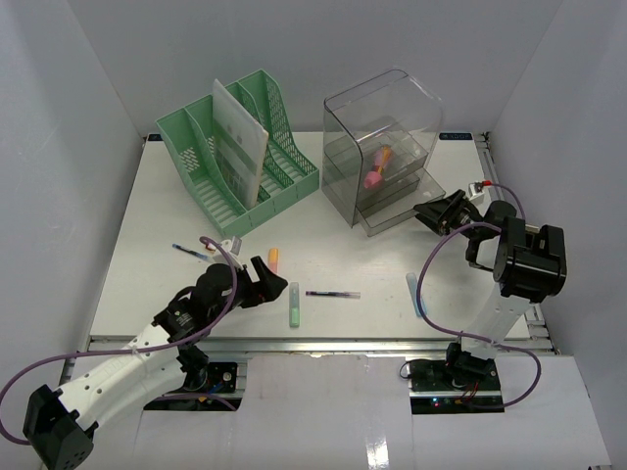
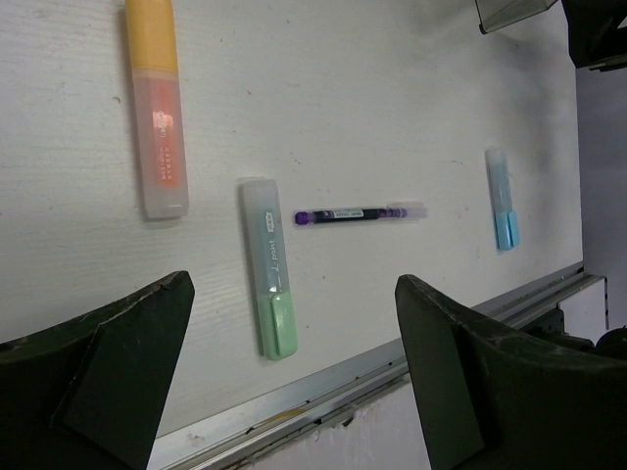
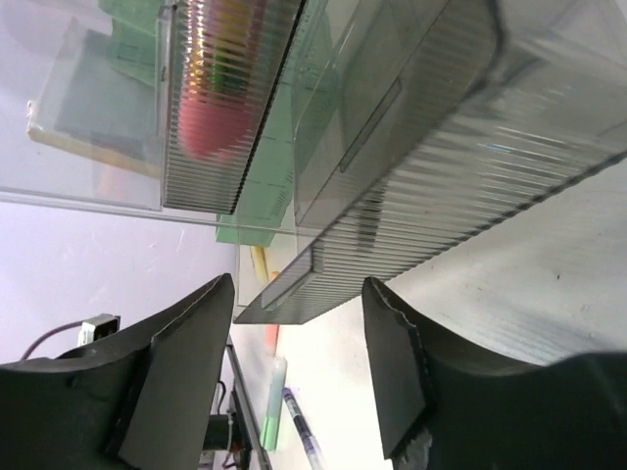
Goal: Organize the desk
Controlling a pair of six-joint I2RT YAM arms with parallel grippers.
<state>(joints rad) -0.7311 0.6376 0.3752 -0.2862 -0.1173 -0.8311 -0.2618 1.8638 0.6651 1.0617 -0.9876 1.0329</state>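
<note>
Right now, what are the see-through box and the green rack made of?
The see-through box looks like glossy clear plastic: the pink pen inside shows through its walls. The green rack looks like matte moulded plastic, with slotted sides.

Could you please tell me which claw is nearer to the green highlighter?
Left. The left claw hovers open right beside the green highlighter; the right claw is far across the desk, at the clear drawer box.

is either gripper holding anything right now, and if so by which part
Nothing is held. The left gripper hangs open above the desk, and the right gripper stands open at the front of the clear drawer box, clamped on nothing.
</note>
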